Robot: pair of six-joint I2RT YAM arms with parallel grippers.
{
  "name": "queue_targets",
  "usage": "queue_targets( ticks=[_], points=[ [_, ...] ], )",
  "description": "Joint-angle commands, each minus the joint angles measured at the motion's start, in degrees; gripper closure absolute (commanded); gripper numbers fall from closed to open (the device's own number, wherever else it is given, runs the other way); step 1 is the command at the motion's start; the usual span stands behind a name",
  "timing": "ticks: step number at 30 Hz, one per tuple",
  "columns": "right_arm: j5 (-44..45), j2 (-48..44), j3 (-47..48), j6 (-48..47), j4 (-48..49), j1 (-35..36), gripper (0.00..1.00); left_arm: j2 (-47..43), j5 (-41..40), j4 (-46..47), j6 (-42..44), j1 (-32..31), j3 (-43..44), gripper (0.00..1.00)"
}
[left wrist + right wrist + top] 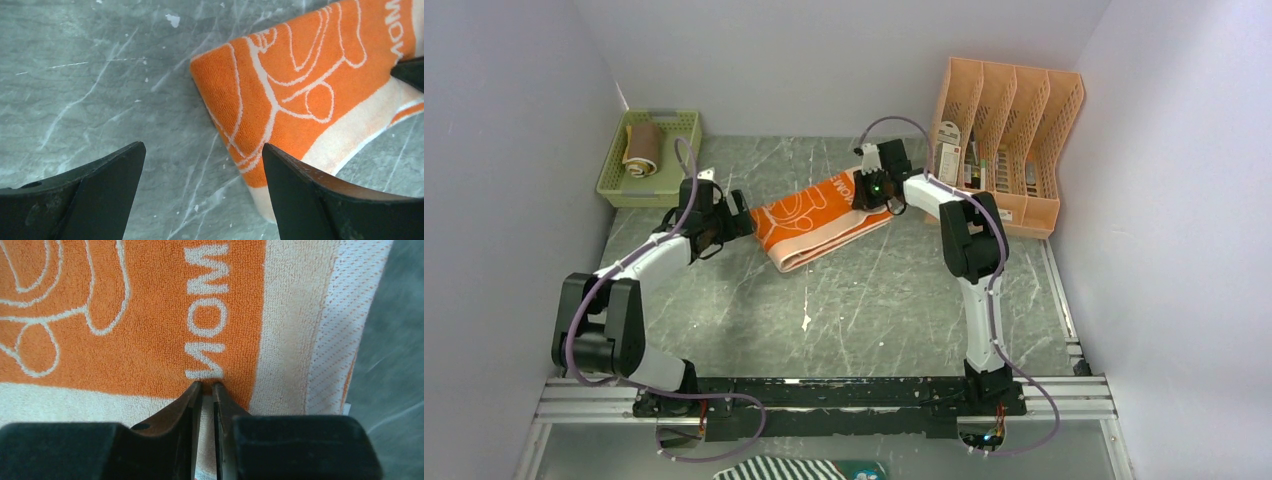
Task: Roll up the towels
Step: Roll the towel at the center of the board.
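Robot test cell in a lab, not a home or a shop.
From my console I see the left arm [639, 262] and right arm [969, 240] bolted to an aluminium rail [584, 400] at the edge of a marble-patterned table [874, 300]. Plain pale walls [504, 150] box it in. The props include an orange towel [819, 215], a green basket [614, 185] and a file rack [1044, 210].
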Motion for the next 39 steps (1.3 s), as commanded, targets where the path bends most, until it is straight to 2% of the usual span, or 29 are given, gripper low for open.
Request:
queue_targets(
  ticks=[1, 5, 8, 10, 12, 15, 18, 20, 22, 24, 27, 31, 39],
  points=[
    [-0.7, 7.5, 7.0, -17.6, -8.3, -4.8, 0.82, 1.5, 6.6, 5.2, -2.4, 0.5, 0.1, 0.01],
    [-2.0, 14.1, 19.9, -23.7, -11.4, -6.2, 0.8, 4.2, 11.4, 7.6, -3.1, 0.5, 1.3, 0.01],
    [-0.7, 18.7, 30.9, -24.5, -16.0, -6.4, 0.78, 7.3, 14.1, 6.4, -1.4, 0.5, 5.2, 0.01],
    [-4.2, 15.8, 30.6, -23.0, -14.3, -6.4, 0.66, 10.0, 14.8, 4.6, 0.9, 0.5, 9.4, 0.01],
    [-8.8, 7.5, 20.2, -19.2, -5.9, -6.3, 0.52, 12.0, 14.6, 3.2, 2.6, 0.5, 12.9, 0.01],
    [-14.1, -10.4, -4.6, -11.3, 16.4, -5.3, 0.32, 15.1, 14.1, 1.6, 4.3, 0.6, 17.8, 0.01],
    [-14.8, -25.1, -23.8, -5.0, 33.1, -2.9, 0.09, 18.0, 14.9, -0.2, 7.1, 0.6, 22.6, 0.01],
    [-13.4, -30.7, -32.0, -2.9, 38.7, -0.3, 0.0, 19.8, 15.8, -1.6, 8.7, 0.6, 25.4, 0.01],
    [-10.1, -35.0, -39.9, -5.7, 42.6, 4.1, 0.0, 21.8, 17.4, -1.8, 9.9, 0.6, 27.8, 0.01],
    [-7.1, -38.2, -46.5, -12.3, 46.4, 10.0, 0.0, 24.5, 20.7, -3.2, 11.3, 0.5, 31.2, 0.0],
    [-7.2, -38.2, -53.9, -15.4, 53.9, 14.2, 0.0, 29.1, 24.5, -7.4, 14.4, -0.8, 37.6, 0.03],
    [-11.4, -35.1, -56.9, -12.6, 56.6, 15.1, 0.0, 34.8, 23.7, -15.5, 18.8, -3.1, 47.4, 0.04],
    [-9.1, -27.1, -59.5, -9.2, 68.7, 18.1, 0.0, 37.7, 26.9, -14.7, 18.3, -5.7, 52.3, 0.06]
  ],
)
